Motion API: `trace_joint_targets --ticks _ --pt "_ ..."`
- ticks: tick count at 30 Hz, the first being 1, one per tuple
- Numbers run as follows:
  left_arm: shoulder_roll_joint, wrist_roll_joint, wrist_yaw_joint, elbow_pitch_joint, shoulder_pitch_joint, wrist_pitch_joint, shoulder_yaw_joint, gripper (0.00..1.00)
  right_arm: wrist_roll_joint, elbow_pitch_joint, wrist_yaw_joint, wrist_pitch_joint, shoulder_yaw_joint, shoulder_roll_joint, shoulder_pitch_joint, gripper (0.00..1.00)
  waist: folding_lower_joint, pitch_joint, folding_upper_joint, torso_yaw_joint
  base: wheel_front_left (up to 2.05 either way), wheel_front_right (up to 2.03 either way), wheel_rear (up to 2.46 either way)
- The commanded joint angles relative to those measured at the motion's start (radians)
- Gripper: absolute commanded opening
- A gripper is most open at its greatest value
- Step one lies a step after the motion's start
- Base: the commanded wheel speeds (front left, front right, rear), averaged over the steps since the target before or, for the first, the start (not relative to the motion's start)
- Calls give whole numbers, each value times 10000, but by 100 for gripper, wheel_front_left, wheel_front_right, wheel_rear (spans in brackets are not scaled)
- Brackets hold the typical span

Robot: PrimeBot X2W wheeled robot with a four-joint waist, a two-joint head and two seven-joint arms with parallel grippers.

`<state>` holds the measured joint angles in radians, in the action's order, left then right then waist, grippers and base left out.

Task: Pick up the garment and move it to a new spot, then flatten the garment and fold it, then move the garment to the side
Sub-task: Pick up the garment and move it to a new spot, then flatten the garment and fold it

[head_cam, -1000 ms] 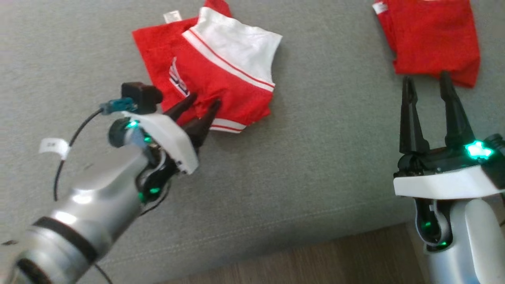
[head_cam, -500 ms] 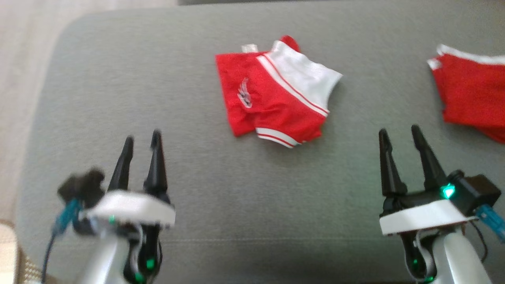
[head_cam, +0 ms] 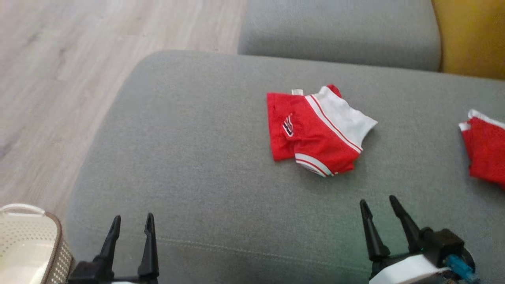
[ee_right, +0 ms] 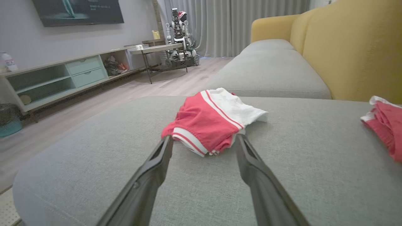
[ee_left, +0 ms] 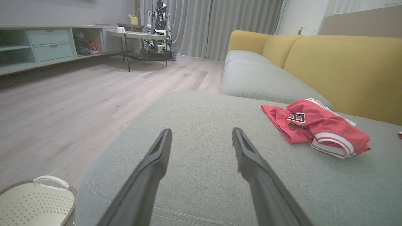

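Sofa cushion (head_cam: 177, 157) carries the garment (head_cam: 315, 134), a compact red-and-white bundle nearer the far edge, right of middle. A second red piece (head_cam: 483, 150) lies further right. My left tool (head_cam: 133, 216) and right tool (head_cam: 377, 200) are at the near edge, fingers apart, empty, well clear of it. It looks folded and set aside to me, so probably near done. The fold's a bit rough.

We see the red-and-white garment (head_cam: 315, 134) folded into a loose bundle. Its striped white panel is uppermost and a small logo faces up. It lies on the grey sofa cushion (head_cam: 197, 157).
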<state>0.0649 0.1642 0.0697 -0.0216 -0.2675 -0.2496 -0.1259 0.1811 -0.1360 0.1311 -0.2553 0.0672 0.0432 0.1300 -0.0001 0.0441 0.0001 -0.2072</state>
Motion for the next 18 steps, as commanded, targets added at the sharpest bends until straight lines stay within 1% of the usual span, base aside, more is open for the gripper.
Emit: trace_joint_targets --ticks 1,6,18 --pt "-88 -203 -66 -426 378 -121 332 100 -104 312 -4 -64 288 70 -347 100 1 169 -1 -183 0 0 0" --pt "-131 -341 -104 -440 289 -122 319 100 -88 297 -4 -64 320 70 -306 100 1 267 -1 -224 0 0 0" --pt "-145 -389 55 -480 185 -122 61 100 -165 357 -4 -65 229 70 -265 100 1 261 -1 -43 0 0 0"
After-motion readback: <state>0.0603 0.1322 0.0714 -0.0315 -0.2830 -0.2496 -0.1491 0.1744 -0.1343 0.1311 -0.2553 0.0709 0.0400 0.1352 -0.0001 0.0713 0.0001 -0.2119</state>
